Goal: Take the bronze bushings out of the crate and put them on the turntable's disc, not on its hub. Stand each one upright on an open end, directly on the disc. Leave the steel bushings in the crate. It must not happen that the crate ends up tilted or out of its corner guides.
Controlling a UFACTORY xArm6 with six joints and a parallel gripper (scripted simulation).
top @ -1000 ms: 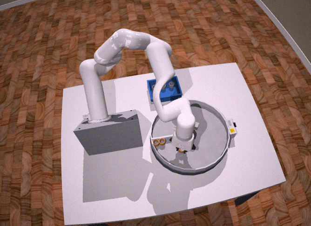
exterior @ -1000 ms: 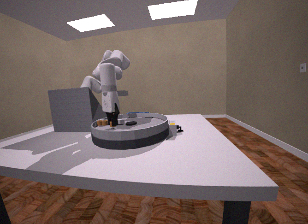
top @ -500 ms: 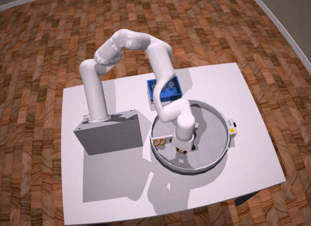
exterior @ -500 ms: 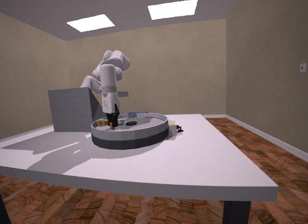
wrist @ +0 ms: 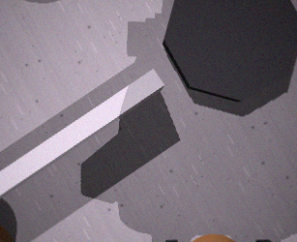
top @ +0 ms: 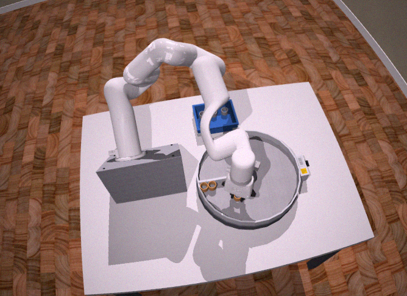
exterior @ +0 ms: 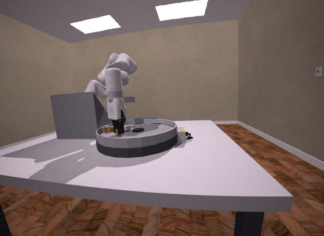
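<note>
White bench (top: 329, 200) on wood flooring. Arm arches over the blue crate (top: 197, 111), wrist vertical above the turntable's disc (top: 279, 177). Claw (top: 237, 197) clamped on a bronze bushing (top: 237, 197), mostly hidden; its axis cannot be judged. Two bronze bushings (top: 208, 186) stand upright near the disc's left rim

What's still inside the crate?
Three steel bushings show in the blue crate, one half behind the arm. The arm covers the crate's left part, so more may be hidden.
</note>
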